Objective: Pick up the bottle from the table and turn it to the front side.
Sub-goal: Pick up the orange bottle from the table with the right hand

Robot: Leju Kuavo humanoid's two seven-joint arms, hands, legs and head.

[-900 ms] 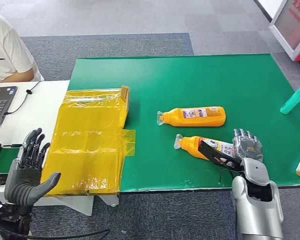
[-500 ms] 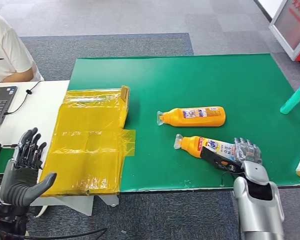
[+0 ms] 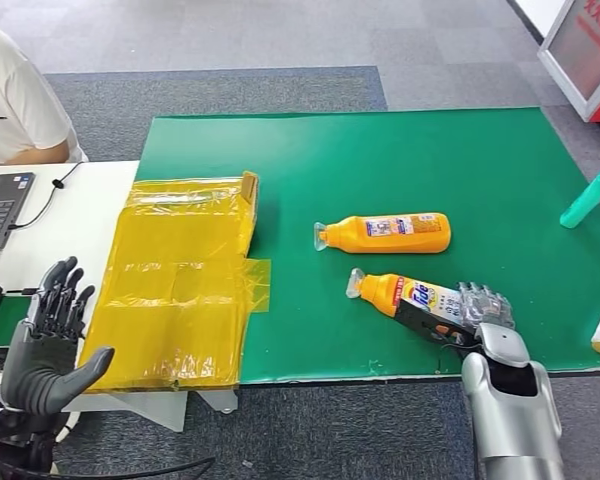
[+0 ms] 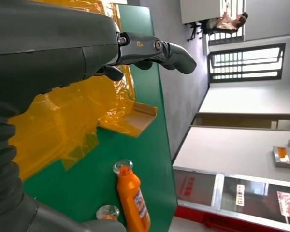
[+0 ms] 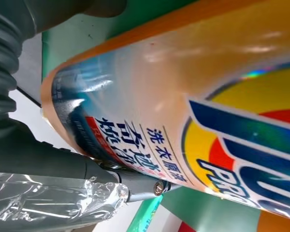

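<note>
Gripping the nearer orange bottle (image 3: 412, 297) at lower right, the right hand (image 3: 484, 308) holds its base while the left hand (image 3: 46, 340) hangs spread, holding nothing.

Your head view looked forward and down from high on the robot over the green mat (image 3: 433, 170), taking in both arms at the near edge. Your left wrist view sat close behind the left hand (image 4: 151, 50), turned on its side, looking across the mat toward a far wall. Your right wrist view pressed right up against the near bottle (image 5: 195, 111). Head and left wrist views shared the mat, yellow sheet (image 3: 180, 290) and far bottle (image 3: 387, 232).
</note>
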